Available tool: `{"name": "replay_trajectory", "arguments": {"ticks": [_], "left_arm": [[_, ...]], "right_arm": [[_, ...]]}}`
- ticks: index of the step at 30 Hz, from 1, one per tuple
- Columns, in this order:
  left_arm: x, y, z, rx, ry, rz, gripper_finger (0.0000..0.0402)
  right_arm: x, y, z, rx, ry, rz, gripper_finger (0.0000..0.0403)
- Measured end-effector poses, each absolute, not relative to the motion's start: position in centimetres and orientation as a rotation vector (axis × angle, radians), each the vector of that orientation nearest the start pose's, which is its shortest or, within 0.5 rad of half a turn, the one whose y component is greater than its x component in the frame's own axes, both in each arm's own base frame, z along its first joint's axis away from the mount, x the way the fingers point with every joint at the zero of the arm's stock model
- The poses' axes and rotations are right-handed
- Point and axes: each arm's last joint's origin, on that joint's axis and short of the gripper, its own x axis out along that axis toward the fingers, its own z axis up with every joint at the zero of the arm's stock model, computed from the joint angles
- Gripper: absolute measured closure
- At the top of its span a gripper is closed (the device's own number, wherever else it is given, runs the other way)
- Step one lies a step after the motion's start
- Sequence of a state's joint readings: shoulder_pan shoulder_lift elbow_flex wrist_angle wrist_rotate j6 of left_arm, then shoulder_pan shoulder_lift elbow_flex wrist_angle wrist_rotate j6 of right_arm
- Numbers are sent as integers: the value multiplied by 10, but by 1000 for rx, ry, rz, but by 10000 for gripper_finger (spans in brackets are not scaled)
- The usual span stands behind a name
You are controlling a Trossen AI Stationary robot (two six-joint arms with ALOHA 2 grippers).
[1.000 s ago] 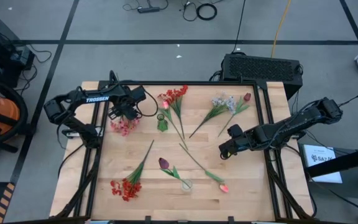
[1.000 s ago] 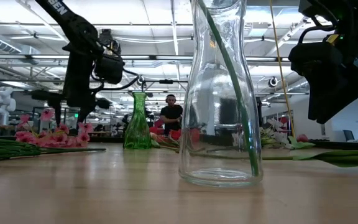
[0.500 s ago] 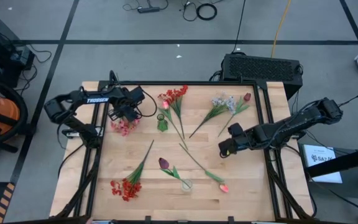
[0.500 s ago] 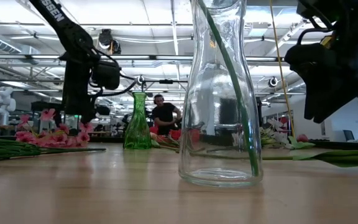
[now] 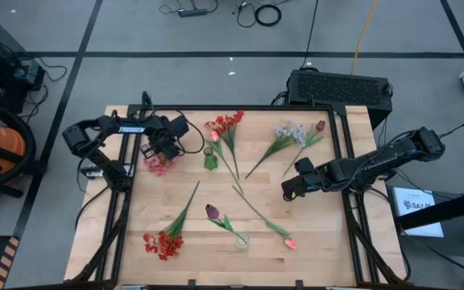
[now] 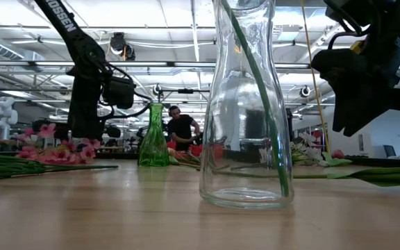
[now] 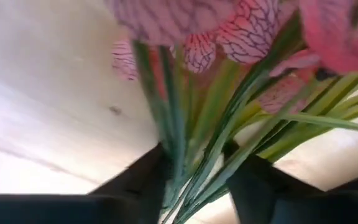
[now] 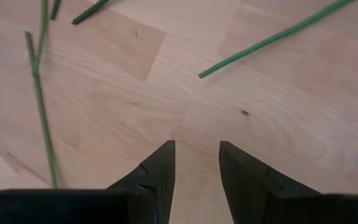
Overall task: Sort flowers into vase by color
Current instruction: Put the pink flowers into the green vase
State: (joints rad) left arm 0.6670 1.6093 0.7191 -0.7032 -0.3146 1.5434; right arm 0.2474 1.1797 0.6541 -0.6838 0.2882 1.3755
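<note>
Right tool (image 5: pixel 288 192) edged left; left tool (image 5: pixel 153 153) seemingly grips pink blossoms (image 5: pixel 158 164).

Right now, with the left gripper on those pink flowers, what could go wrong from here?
The left gripper has several stems of the pink flowers between its fingers, so it may lift the whole bunch or drop some of it. The green vase stands close beside that bunch with red flowers next to it; a swinging stem could tip it. The right gripper hangs open over bare wood, and loose stems lying nearby could snag if it sweeps low.
</note>
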Motion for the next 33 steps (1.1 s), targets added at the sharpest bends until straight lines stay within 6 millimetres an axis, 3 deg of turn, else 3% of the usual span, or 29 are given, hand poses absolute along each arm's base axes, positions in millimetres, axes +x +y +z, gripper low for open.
{"name": "replay_trajectory", "arguments": {"ticks": [5,9,12,17,24,29,33], "left_arm": [[177,151,122,731,1756,-505,382],[180,153,131,675,1743,-455,386],[185,155,149,646,1691,-395,388],[191,159,197,659,1578,-196,389],[191,159,284,672,1333,181,390],[181,150,349,453,1032,511,390],[169,139,400,190,684,709,391]], "right_arm": [[192,40,188,897,902,-791,287],[192,40,188,897,902,-791,287],[192,40,188,898,901,-790,287],[193,40,188,902,891,-779,287],[194,40,188,900,891,-776,287],[194,40,188,902,887,-774,287],[194,41,188,898,889,-771,287]]}}
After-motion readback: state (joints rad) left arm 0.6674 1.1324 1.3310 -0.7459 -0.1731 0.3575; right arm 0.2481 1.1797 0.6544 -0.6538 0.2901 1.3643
